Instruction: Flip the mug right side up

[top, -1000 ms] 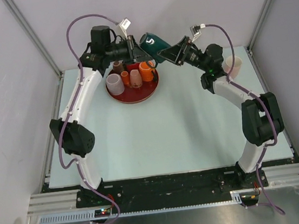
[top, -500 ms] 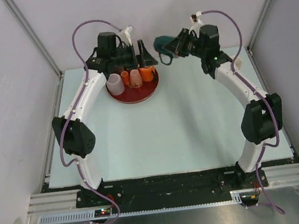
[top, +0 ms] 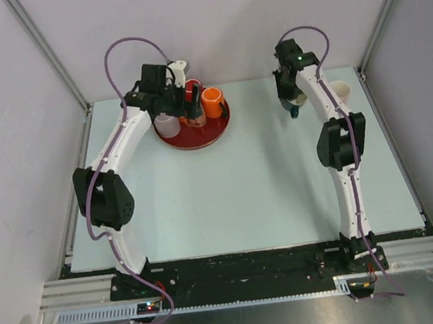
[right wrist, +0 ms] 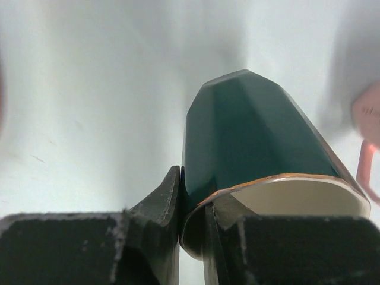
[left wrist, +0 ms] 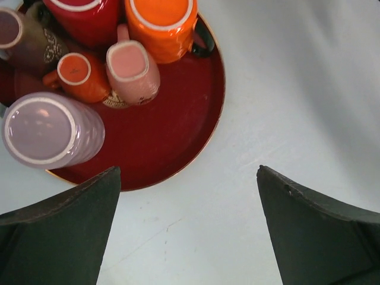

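Observation:
The dark green mug (right wrist: 255, 130) hangs over the table with its cream-lined mouth turned up toward the right wrist camera and its base pointing down. My right gripper (right wrist: 193, 202) is shut on its rim, one finger inside the mug and one outside. From above, only a sliver of the mug (top: 294, 105) shows under the right gripper (top: 291, 97), at the back right of the table. My left gripper (left wrist: 189, 172) is open and holds nothing; it hovers over the near edge of the red tray (left wrist: 178, 136).
The red tray (top: 205, 132) at the back left carries several cups: an orange mug (left wrist: 161, 24), a pink cup (left wrist: 133, 68), a lilac cup (left wrist: 44, 127) and a small orange one (left wrist: 80, 71). A pale pink cup (top: 340, 91) stands just right of the right arm.
The mug went from both grippers to the right one alone. The left gripper opened and drew back over the tray. The right arm swung right and turned the mug mouth-up.

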`<state>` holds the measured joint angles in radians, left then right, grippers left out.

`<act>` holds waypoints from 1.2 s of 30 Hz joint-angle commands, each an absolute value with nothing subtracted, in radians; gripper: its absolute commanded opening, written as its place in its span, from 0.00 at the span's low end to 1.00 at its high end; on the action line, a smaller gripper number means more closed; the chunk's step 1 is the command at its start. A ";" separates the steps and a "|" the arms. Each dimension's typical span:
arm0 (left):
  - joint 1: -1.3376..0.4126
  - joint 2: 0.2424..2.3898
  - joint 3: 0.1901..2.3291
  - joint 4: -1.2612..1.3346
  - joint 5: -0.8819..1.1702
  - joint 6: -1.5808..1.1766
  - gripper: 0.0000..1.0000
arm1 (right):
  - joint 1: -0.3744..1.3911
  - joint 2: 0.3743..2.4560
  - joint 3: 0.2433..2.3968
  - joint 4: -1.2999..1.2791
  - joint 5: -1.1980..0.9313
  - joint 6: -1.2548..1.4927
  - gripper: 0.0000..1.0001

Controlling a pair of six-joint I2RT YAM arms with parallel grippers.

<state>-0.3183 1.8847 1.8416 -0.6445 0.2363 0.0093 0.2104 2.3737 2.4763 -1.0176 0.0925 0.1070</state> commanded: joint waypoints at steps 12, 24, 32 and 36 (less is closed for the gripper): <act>-0.330 1.902 1.809 -0.642 0.151 0.165 1.00 | 0.156 2.459 2.457 -1.074 0.094 0.016 0.12; -0.218 2.034 1.958 -0.643 -0.011 0.226 1.00 | 0.149 2.310 2.398 -1.035 -0.019 0.019 0.87; -0.159 2.193 2.096 -0.643 0.002 0.030 1.00 | 0.174 2.178 2.309 -1.013 -0.002 0.019 0.99; -0.154 2.277 2.147 -0.643 0.027 -0.045 1.00 | 0.179 2.149 2.280 -1.036 0.022 0.027 0.99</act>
